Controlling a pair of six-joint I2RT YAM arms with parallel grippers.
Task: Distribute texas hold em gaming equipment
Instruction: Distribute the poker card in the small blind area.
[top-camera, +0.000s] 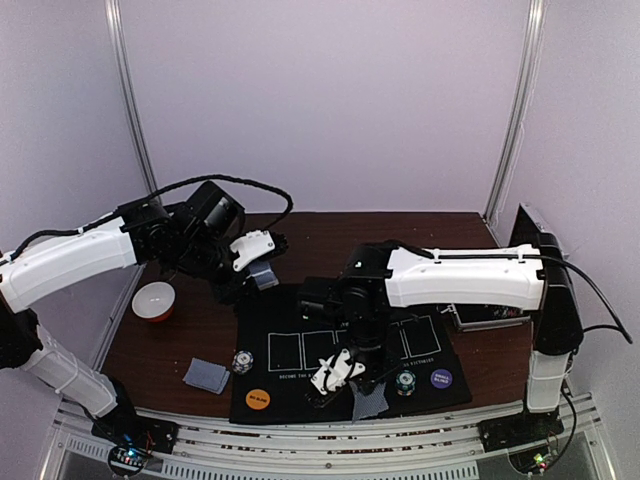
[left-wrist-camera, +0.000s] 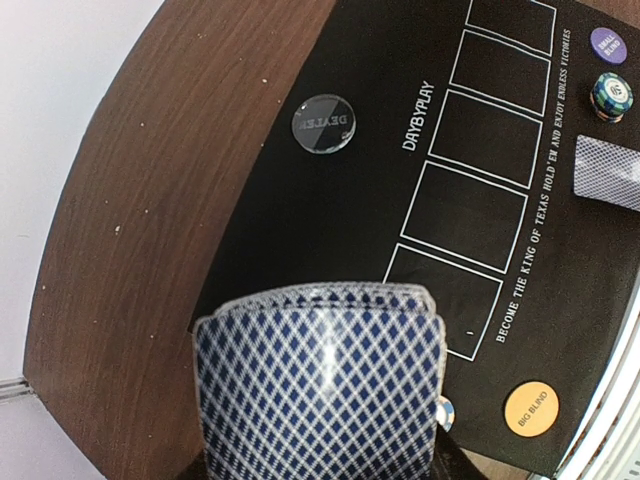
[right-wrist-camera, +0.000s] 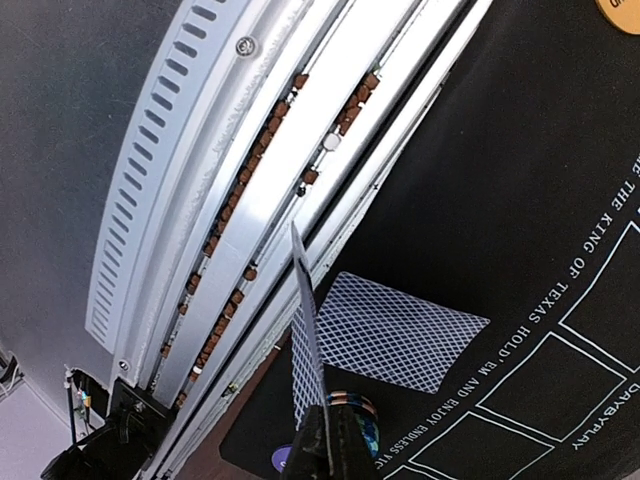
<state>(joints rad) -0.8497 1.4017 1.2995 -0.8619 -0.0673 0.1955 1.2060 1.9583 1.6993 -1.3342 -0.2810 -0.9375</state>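
Card-dealing step at the near-right seat, as I'm reading it: the second hole card is going down.

- Right gripper is hanging over the 6 o'clock edge of the black mat with white card outlines. It needs rolling so the pinched card comes flat before letting go.
- A release from this edge-on pose is likely tipping the card either way, maybe off the mat onto the white slotted rail at 6 o'clock.
- Best landing is beside or overlapping the face-down blue-grey diamond-backed card, which is lying flat just by the fingertips.
- Descent should be staying clear of the small striped chip stack at 3 o'clock of that card and the purple round blind disc beyond it.
- Go low and open slowly. A thin card could be clinging to a pad.

Hands, near to far:
- Right gripper is clamped fully on a single blue-grey-backed playing card, held nearly vertical, edge toward the wrist camera. It is touching nothing else that I can make out.
- Left gripper is parked high at 11 o'clock of the mat, closed partway around the thick blue-grey-backed deck, back facing the camera, well apart from the mat surface.
- Clear round dealer disc is sitting on the mat's far-middle part, and the orange round blind disc at near-left. Neither is being touched.
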